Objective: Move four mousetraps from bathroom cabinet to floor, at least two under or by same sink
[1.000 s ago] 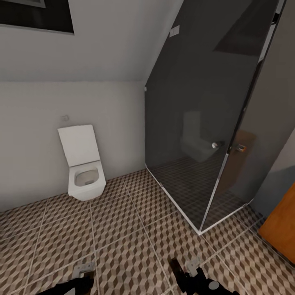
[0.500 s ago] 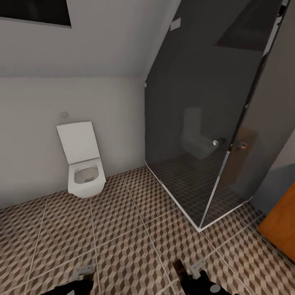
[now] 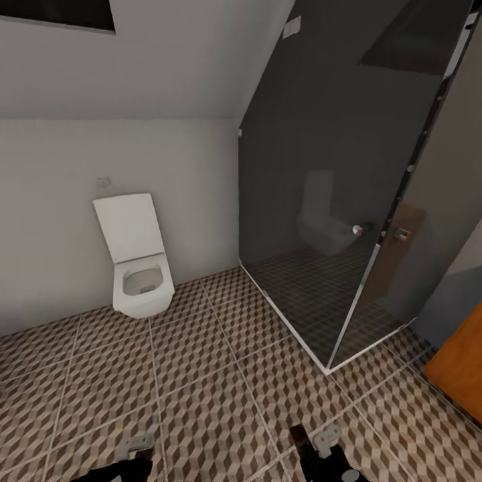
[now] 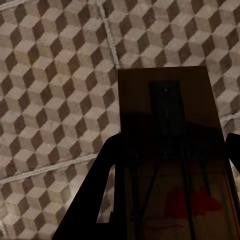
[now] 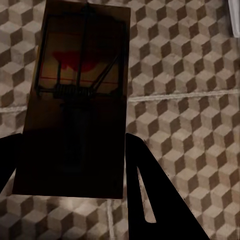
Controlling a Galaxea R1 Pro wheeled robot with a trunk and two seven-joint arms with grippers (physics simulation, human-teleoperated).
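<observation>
- The left pincer grasps a mousetrap above the bathroom floor.
- The right pincer grasps a second mousetrap over the same tiles.
- Far left stands a white toilet; the glass shower is right, an orange-brown cabinet at the right edge.

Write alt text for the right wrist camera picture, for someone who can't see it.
A flat dark-brown mousetrap with thin metal wires and a red mark is held between the dark fingers of the right hand, seen close up. Behind it lies the bathroom floor, tiled in a brown, beige and white cube pattern.
</observation>
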